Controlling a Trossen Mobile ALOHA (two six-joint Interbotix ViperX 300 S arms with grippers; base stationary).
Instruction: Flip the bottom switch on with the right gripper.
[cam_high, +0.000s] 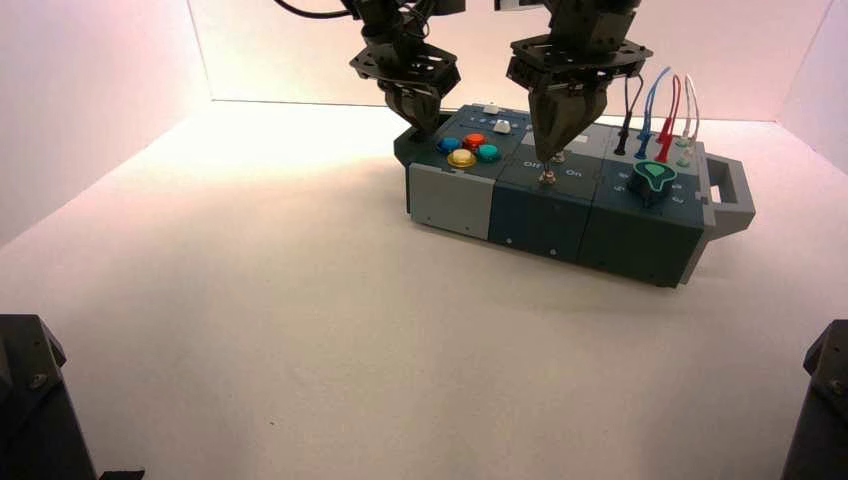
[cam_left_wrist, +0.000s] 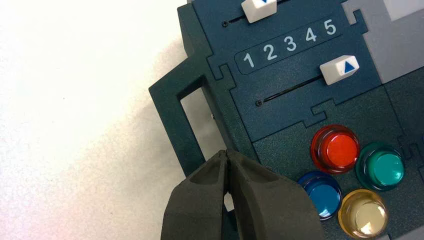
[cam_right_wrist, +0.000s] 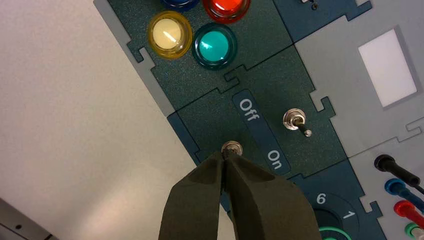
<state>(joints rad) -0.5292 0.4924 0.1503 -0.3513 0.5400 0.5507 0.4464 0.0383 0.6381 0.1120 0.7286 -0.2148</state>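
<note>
Grey fingers of the right gripper were pressed together, empty, at the near switch on the box.

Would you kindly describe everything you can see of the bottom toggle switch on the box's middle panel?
The bottom switch is a small metal toggle with a round silvery collar, set in the dark teal middle panel near the box's front edge, beside the strip lettered Off and On. Its lever is hidden behind the right gripper, whose closed fingertips sit right at the collar, so its position cannot be read. The second toggle stands farther back across the strip, its lever leaning toward On.
</note>
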